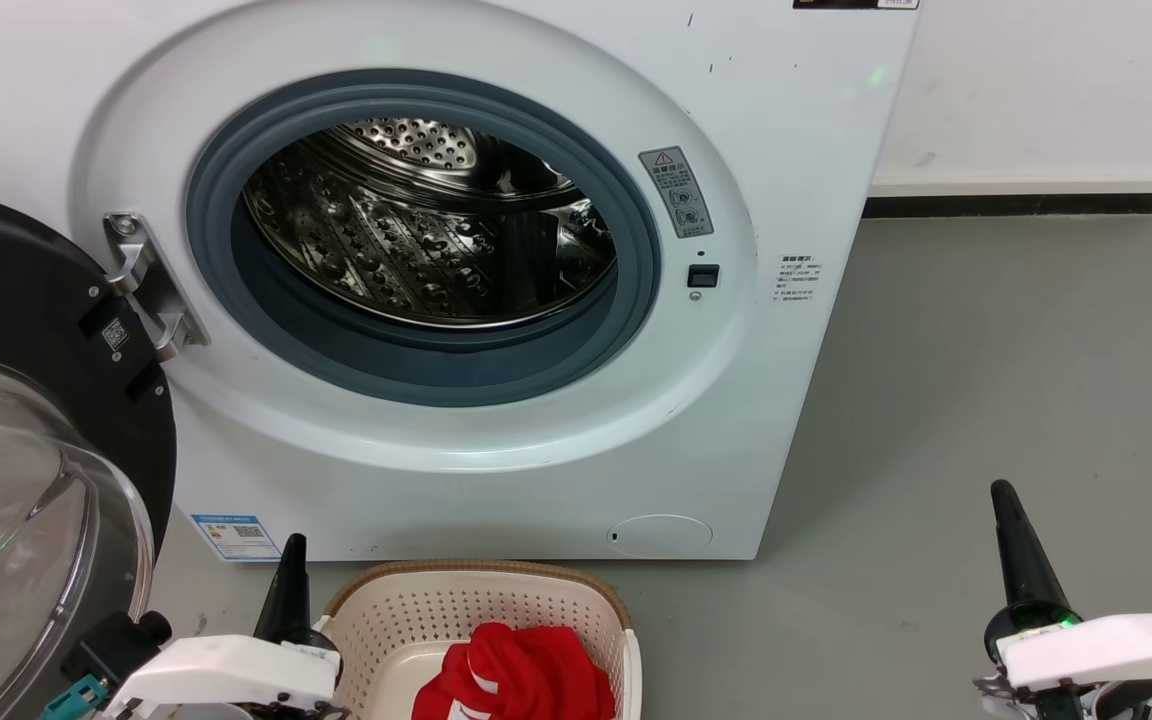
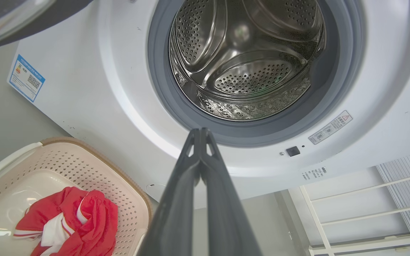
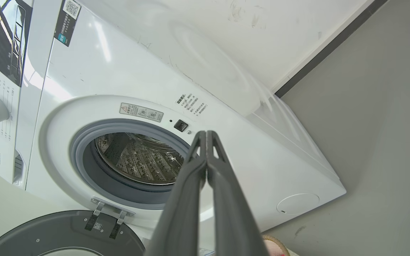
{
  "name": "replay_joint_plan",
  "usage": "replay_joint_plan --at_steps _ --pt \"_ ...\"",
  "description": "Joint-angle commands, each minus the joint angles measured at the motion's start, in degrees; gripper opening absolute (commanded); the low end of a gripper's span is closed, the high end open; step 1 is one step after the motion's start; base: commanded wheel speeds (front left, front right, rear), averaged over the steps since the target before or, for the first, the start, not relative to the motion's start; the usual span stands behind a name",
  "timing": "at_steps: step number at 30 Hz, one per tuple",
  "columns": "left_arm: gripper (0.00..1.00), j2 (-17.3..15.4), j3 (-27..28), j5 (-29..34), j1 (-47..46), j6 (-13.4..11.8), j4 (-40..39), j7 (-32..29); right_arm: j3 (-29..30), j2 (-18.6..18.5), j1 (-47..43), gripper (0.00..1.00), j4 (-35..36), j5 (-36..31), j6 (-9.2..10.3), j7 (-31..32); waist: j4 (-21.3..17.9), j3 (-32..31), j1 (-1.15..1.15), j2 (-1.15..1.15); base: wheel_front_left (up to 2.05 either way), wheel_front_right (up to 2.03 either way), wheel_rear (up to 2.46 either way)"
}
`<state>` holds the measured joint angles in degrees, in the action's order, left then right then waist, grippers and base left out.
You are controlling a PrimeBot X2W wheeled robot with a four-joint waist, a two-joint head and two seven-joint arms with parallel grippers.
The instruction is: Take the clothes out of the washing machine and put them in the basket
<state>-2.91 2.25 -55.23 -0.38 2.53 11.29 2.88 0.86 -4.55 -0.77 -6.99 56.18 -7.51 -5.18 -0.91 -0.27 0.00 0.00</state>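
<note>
**Once the drum stood bare, the unloading looked done**

While the black-rimmed round glass door [image 1: 36, 450] hung open left of the large white front-loading washing machine [image 1: 786, 150], the left gripper [image 2: 200, 132] hovered low before it, long dark fingers pressed together, holding nothing. At the machine's foot the cream perforated plastic basket [image 1: 476, 572] held the bright red, white-striped fabric garment [image 1: 526, 670]. The machine's perforated steel drum [image 1: 416, 250] showed no cloth. Right of the machine the right gripper [image 3: 206, 134] was likewise closed and empty. The transfer seemed complete; the next move called only for checking the drum.
</note>
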Motion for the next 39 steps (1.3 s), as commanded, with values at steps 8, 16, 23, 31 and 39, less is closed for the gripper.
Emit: replay_joint_plan --at_steps 8,16,23,31,39 --pt "0.0 0.0 0.95 -6.36 -2.11 1.05 0.07 -1.63 0.48 -0.48 2.55 0.0 -0.77 6.76 0.01 1.55 0.11 0.05 0.0 0.0 0.0 0.0 0.0" --pt "0.0 0.01 1.45 -11.15 -2.84 1.66 0.46 -2.84 0.88 -0.48 3.16 0.0 -1.71 11.76 0.01 2.78 0.21 0.1 0.0 0.0 0.0 0.0 0.0" --pt "0.0 0.02 1.91 -15.1 -3.28 2.19 0.81 -3.87 1.21 -0.45 3.89 0.0 -2.52 15.83 0.01 3.81 0.29 0.15 0.0 0.0 0.0 0.0 0.0" --pt "0.0 0.02 2.42 -19.34 -3.97 2.77 1.2 -4.95 1.59 -0.39 4.52 0.0 -3.36 20.11 0.02 4.99 0.39 0.19 0.0 0.0 0.0 0.0 0.0" --pt "0.0 0.03 2.81 -22.82 -4.3 3.18 1.53 -5.83 1.93 -0.33 4.98 0.0 -4.07 23.66 0.02 5.95 0.48 0.24 0.0 0.0 0.0 0.0 0.0"
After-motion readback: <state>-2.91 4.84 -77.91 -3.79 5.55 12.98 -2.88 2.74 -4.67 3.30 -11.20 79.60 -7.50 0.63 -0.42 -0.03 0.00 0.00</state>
